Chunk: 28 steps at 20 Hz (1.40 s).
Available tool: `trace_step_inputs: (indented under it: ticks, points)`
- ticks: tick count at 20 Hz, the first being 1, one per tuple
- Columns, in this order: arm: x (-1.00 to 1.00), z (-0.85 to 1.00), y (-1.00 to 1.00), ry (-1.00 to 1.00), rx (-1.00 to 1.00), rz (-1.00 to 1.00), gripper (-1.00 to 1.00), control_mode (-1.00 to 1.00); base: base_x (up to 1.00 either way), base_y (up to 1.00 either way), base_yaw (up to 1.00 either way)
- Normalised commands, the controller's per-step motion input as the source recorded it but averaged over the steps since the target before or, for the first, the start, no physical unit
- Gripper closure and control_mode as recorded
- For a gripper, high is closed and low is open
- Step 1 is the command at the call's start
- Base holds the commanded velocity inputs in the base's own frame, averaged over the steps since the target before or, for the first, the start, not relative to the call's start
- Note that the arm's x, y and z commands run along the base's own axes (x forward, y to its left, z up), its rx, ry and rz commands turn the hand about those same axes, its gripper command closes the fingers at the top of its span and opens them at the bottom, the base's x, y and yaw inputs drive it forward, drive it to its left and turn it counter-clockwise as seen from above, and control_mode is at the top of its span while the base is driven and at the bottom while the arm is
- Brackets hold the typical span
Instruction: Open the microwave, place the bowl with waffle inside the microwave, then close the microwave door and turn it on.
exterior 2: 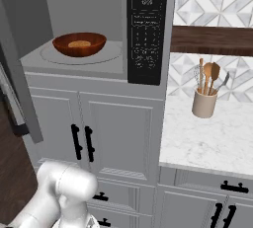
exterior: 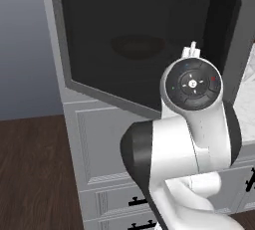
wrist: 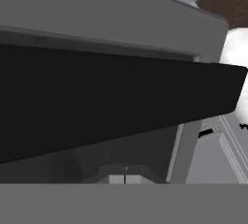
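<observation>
The microwave (exterior 2: 89, 5) stands open. Inside it, the reddish-brown bowl with waffle (exterior 2: 79, 44) rests on the round grey turntable (exterior 2: 106, 54), left of the black keypad panel (exterior 2: 146, 29). The microwave door (exterior: 124, 35) is swung out toward me, and the bowl shows dimly through its dark window. Its black bar handle (exterior: 221, 20) is at the door's right edge in the left base view. In the hand view that handle (wrist: 111, 102) crosses the picture very close, just beyond my gripper (wrist: 125, 178). The gripper's tips are shut together with nothing between them.
Grey panelled cabinet doors (exterior 2: 118, 128) with black handles sit below the microwave. To the right, a marble counter (exterior 2: 197, 143) carries a crock of utensils (exterior 2: 205, 101) under a wooden shelf (exterior 2: 212, 39). Dark wood floor (exterior: 35, 174) lies to the left.
</observation>
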Motion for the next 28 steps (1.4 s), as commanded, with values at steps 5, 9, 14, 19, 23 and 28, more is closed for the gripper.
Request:
trace_step_inputs:
  ticks: [5,9,14,19,23,28]
  points:
    - [0.73,0.00,-1.00,0.18,0.23,0.19,1.00,-1.00,0.00,0.00,0.00]
    - [0.97,-0.08,-1.00,0.22,0.08,0.21,1.00,-1.00,0.00,0.00,0.00]
    - [1.00,-0.31,-0.99,0.23,0.00,0.22,1.00,-1.00,0.00,0.00,0.00]
    - [1.00,-0.58,-0.51,0.23,-0.17,0.18,1.00,-1.00,0.00,0.00,0.00]
    - [1.00,-0.96,-0.01,0.20,-0.38,0.09,1.00,-1.00,0.00,0.00,0.00]
    - [1.00,-1.00,0.10,0.04,-0.45,0.02,1.00,-1.00,0.00,0.00,0.00]
